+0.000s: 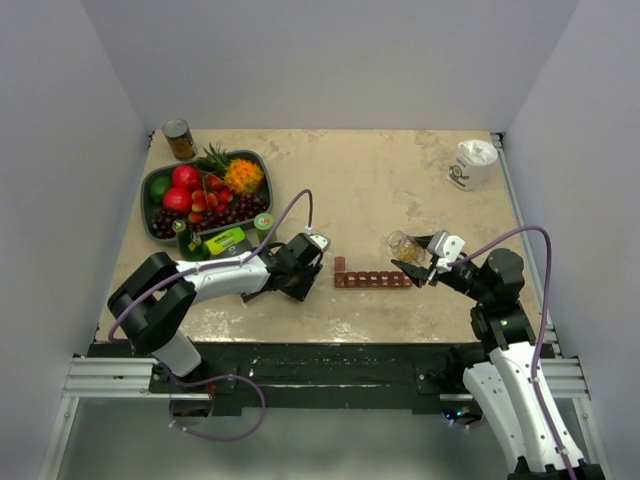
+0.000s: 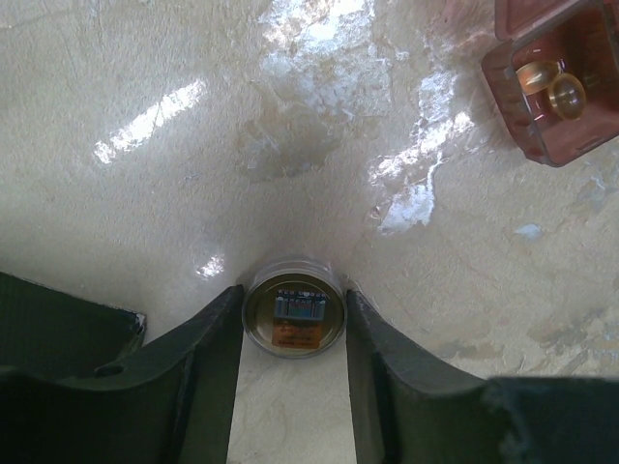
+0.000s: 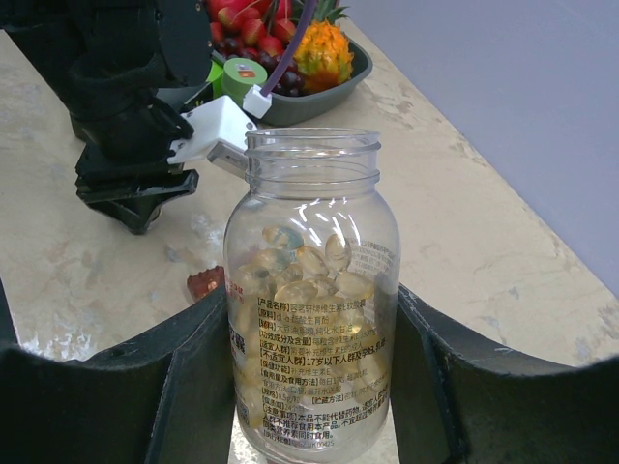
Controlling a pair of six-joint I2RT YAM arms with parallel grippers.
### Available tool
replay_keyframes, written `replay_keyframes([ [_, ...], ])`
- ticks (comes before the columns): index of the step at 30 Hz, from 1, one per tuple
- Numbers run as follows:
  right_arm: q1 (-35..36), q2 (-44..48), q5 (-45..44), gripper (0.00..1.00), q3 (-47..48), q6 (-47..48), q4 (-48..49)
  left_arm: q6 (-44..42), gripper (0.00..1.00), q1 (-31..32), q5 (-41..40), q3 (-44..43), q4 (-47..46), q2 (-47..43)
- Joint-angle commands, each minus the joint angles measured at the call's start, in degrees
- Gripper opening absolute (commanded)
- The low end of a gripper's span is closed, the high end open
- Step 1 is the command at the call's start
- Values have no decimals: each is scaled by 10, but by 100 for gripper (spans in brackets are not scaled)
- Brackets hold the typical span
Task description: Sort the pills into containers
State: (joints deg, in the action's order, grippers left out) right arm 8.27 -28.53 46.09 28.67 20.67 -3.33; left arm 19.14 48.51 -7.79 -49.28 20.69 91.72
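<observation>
Progress is slight, as far as your pictures show. The containers [image 1: 373, 279] lie as a dark red strip on the worktop [image 1: 380, 180] between the two arms. Only the left end compartment, its lid up, shows pills [image 2: 544, 79] inside, two of them.

Your right pincer [image 3: 311, 307] is clamped on the bottle [image 3: 309, 222], which is uncapped and sits near the strip's right end, on its far side. It holds a good heap of golden capsules, so I judge most of the sorting is left to you.

Your left pincer [image 2: 293, 300] sits low over the worktop, left of the strip. Its fingers [image 2: 218, 348] are against both sides of a round cap [image 2: 294, 319], which seems to lie open side up. It looks gripped, not lifted.

From above, you cannot tell what the other six compartments hold, but their lids look shut. The left wrist view cuts the strip off after one compartment. The right wrist view shows only a red sliver beside the bottle.
</observation>
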Motion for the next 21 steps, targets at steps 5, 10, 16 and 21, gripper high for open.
replay_keyframes([
  [5,-2,-9,18,1,1,-4,26,-3,29,2,29,1,-7,-27],
  [10,-1,-19,31,1,2,-1,18,-25,23,1,163,24,-83,-127],
  [16,-2,-56,39,0,37,27,-32,14,21,-21,299,30,-212,-201],
  [21,-2,-114,37,0,96,103,-135,94,20,-51,381,42,-330,-212],
])
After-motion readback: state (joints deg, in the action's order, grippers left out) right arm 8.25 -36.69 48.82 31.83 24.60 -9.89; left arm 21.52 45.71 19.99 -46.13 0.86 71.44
